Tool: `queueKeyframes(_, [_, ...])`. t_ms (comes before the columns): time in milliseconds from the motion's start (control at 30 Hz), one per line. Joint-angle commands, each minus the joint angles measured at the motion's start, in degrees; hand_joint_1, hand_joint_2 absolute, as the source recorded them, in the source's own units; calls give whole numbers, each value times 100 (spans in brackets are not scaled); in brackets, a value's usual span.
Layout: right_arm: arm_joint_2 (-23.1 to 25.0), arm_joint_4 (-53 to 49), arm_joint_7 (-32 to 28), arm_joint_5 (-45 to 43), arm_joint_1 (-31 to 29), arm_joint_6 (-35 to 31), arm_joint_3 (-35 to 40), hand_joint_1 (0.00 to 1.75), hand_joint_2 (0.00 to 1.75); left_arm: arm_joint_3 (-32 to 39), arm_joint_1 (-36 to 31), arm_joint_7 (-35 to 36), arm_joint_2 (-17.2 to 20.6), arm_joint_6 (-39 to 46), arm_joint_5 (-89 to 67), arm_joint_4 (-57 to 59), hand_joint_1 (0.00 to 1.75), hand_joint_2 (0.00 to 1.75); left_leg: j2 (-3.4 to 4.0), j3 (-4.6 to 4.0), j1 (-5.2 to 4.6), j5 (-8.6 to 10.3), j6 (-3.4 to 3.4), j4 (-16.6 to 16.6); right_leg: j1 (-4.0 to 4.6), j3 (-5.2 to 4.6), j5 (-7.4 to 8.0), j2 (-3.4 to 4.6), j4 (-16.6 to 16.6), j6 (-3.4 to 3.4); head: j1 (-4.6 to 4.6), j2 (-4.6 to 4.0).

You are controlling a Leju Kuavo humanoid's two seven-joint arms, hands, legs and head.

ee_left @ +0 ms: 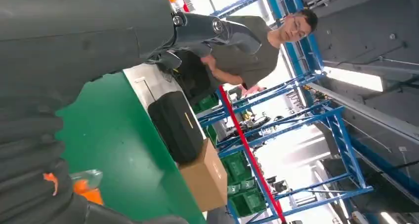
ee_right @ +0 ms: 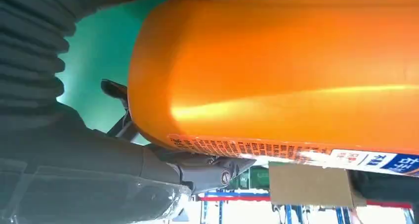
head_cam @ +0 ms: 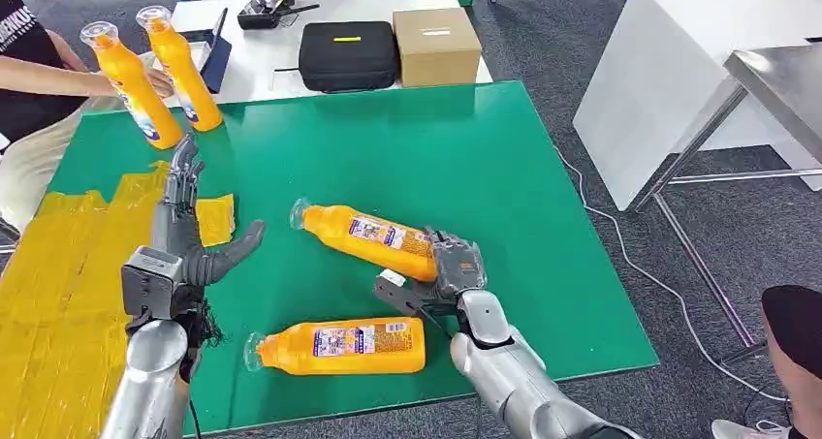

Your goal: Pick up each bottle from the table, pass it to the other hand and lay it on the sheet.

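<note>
the bottle at centre frame is being gripped at its base end by the right hand, fingers wrapped around it. the left hand, lower left, is being held open and empty beside the yellow sheet. a tail-end grip is risking the neck drooping and the bottle being dropped during the handover.

Hidden and cut off
Your right hand covers the held bottle's base; a person is cropped at the edge.
</note>
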Motion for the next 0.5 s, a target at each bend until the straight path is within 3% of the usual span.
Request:
queueKeyframes(33, [69, -499, -613, -766, 28, -393, -496, 175, 175, 21, -123, 150, -65, -173, 16, 156, 0, 175, -3, 0, 3, -3, -13, -2, 3, 2, -4, -12, -3, -2, 2, 0])
queueKeyframes(200, [111, -1134, -1326, -1657, 210, -676, -616, 175, 175, -157, -392, 877, -93, -1055, 636, 670, 0, 175, -10, -6, 1, 0, -10, -1, 1, -3, -4, -17, 0, -1, 2, 0])
queueKeyframes(233, [122, -1095, -1500, -1857, 141, -676, -598, 175, 175, -246, -529, 1216, -117, -1612, 1064, 956, 0, 175, -19, -8, 3, 0, -14, 1, 3, -2, -6, -28, -1, -1, 0, 2])
queueKeyframes(500, [138, -1149, -1543, -2023, 169, -804, -523, 175, 175, -849, -802, 1438, -194, -1827, 1103, 1542, 0, 175, -6, -8, 0, -1, -14, -2, 3, -5, -4, -16, -4, -2, 2, 0])
